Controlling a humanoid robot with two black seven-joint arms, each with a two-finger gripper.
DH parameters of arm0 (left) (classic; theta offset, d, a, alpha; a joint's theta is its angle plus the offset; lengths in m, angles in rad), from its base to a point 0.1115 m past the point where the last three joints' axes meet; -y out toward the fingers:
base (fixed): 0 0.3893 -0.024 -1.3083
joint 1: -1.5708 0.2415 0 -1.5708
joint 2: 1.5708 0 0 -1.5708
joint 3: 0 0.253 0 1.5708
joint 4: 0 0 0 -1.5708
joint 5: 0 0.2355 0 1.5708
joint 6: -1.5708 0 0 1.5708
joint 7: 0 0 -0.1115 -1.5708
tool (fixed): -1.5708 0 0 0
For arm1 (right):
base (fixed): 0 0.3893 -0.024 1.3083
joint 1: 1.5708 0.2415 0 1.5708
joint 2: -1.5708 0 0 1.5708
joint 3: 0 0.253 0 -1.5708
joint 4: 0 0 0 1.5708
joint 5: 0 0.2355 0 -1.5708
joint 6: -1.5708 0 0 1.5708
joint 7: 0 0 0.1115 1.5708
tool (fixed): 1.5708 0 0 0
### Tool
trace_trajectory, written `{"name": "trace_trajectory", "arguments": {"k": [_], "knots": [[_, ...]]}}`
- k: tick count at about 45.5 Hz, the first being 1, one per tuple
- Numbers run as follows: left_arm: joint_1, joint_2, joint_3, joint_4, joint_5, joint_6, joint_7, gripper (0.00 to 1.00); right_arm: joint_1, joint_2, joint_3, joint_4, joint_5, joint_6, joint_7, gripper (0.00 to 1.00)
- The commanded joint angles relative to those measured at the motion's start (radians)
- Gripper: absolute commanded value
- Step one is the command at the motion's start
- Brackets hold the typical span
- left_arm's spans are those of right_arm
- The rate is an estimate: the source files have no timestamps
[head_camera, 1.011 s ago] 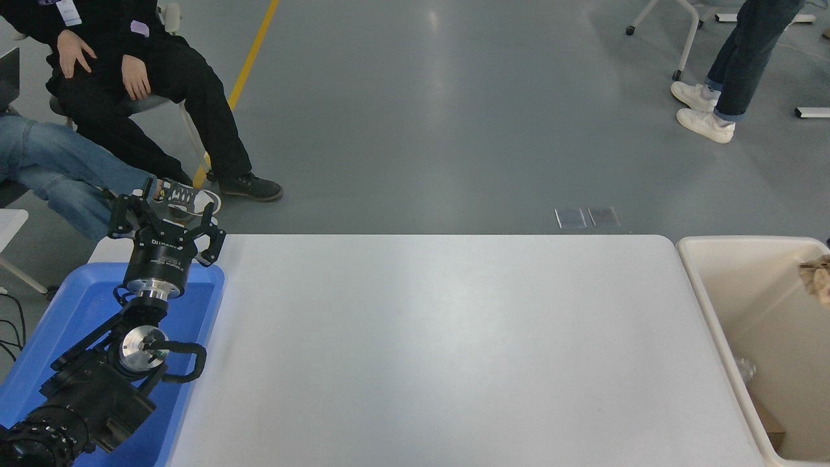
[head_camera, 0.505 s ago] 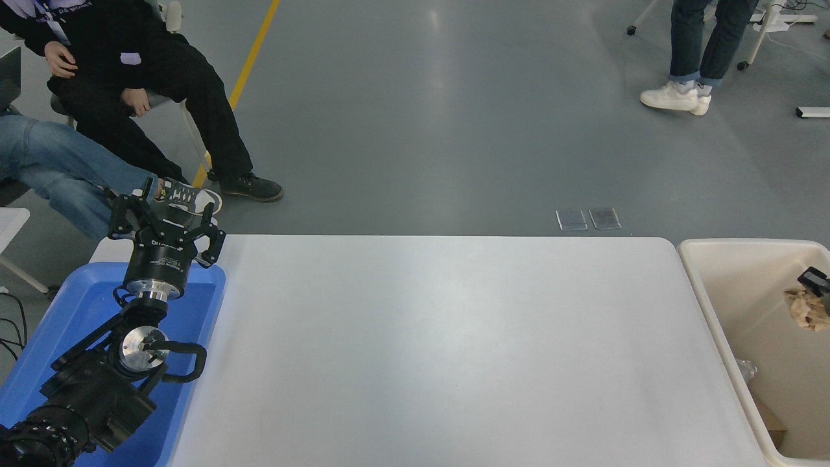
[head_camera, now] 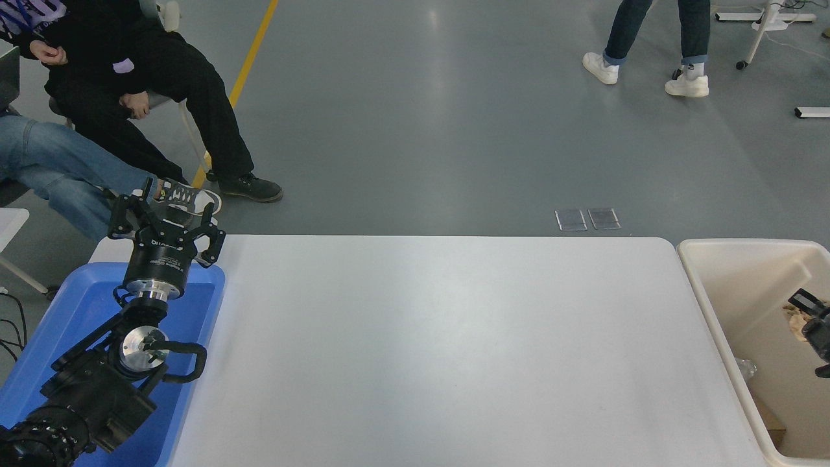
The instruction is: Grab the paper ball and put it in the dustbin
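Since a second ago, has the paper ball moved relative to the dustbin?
Yes. The paper ball has dropped lower against the dustbin far rim, now deeper over the bin's inside, at the right gripper by the picture's right edge.

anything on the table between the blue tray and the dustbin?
No: in the head view, the white table is bare between the blue tray and the dustbin.
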Motion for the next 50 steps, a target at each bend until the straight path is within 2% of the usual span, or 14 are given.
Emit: {"name": "trace_trajectory", "arguments": {"k": [1,12,19,22,35,39,42,43,44,50], "knots": [[0.0,0.0,0.0,0.0,0.0,0.0,-0.001,0.99,-0.001,0.006,0.003,-0.006,0.001,-0.027,-0.001,0.45],[0.0,0.0,0.0,0.0,0.0,0.0,-0.001,0.99,0.002,0.004,0.003,0.005,0.002,-0.061,0.001,0.55],[0.0,0.0,0.0,0.0,0.0,0.0,0.001,0.99,0.007,-0.002,0.005,0.005,0.002,-0.062,-0.001,0.56],[0.0,0.0,0.0,0.0,0.0,0.0,-0.001,0.99,0.011,0.0,0.005,0.005,0.002,-0.062,0.001,0.61],[0.0,0.0,0.0,0.0,0.0,0.0,-0.001,0.99,0.06,-0.008,0.057,0.1,0.001,-0.062,-0.001,0.64],[0.0,0.0,0.0,0.0,0.0,0.0,-0.001,0.99,0.14,-0.055,0.06,0.216,0.002,-0.061,0.001,0.79],[0.0,0.0,0.0,0.0,0.0,0.0,0.001,0.99,0.227,-0.135,0.06,0.38,0.004,-0.053,0.001,0.84],[0.0,0.0,0.0,0.0,0.0,0.0,0.001,0.99,0.261,-0.164,0.06,0.446,0.008,-0.05,0.001,0.95],[0.0,0.0,0.0,0.0,-0.001,0.0,0.001,0.99,0.293,-0.192,0.06,0.514,0.013,-0.048,0.001,1.0],[0.0,0.0,0.0,0.0,0.0,0.0,-0.001,0.99,0.399,-0.263,0.034,0.812,0.019,-0.038,0.001,1.0]]}}
